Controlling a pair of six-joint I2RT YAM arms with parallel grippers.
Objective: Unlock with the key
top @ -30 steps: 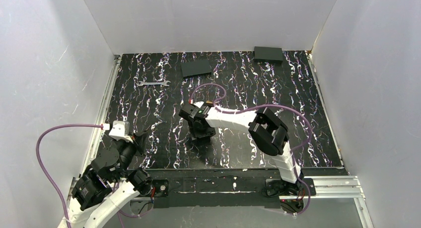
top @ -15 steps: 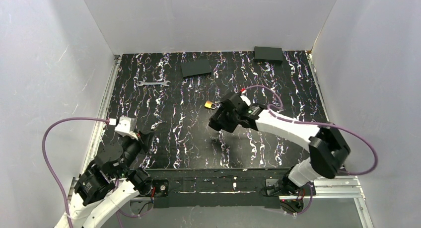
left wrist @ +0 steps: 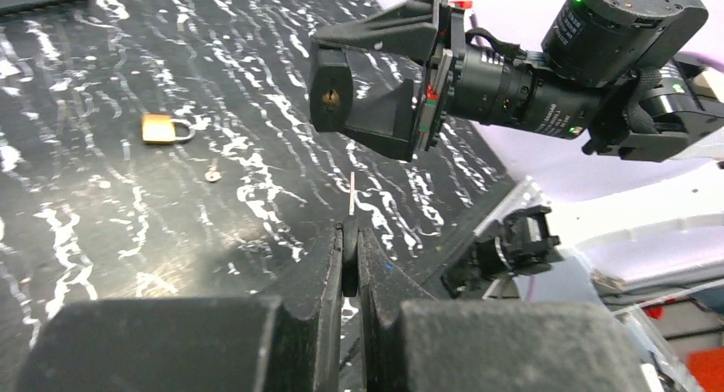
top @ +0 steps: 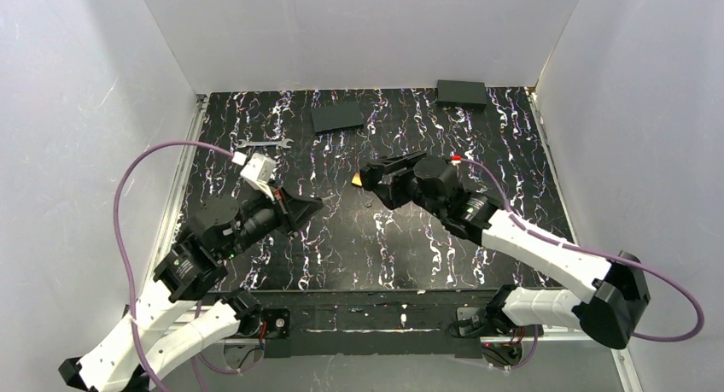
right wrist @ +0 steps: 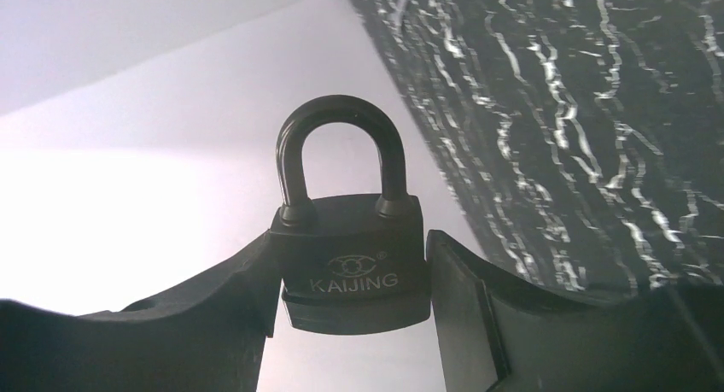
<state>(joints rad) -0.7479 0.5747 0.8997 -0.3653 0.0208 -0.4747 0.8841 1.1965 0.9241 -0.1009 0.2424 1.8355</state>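
My right gripper (right wrist: 354,268) is shut on a black padlock (right wrist: 352,247) marked KAIJING and holds it off the table, shackle pointing away. In the left wrist view the padlock's underside with its brass keyhole (left wrist: 329,96) faces my left gripper. My left gripper (left wrist: 350,231) is shut on the key (left wrist: 351,206). Its black head is pinched between the fingers and its thin silvery blade points up toward the padlock, a short gap below it. From above, the left gripper (top: 312,206) and right gripper (top: 372,177) face each other over mid table.
A small brass padlock (top: 359,179) lies on the black marbled table just left of the right gripper's fingertips, also in the left wrist view (left wrist: 163,129), with a tiny silvery piece (left wrist: 213,175) near it. A silver wrench (top: 264,143) and two black boxes (top: 339,116) (top: 461,94) lie at the back.
The right arm swung right and lifted the black padlock off the table, uncovering the brass padlock. The left arm reached from the near left corner toward the centre with the key.
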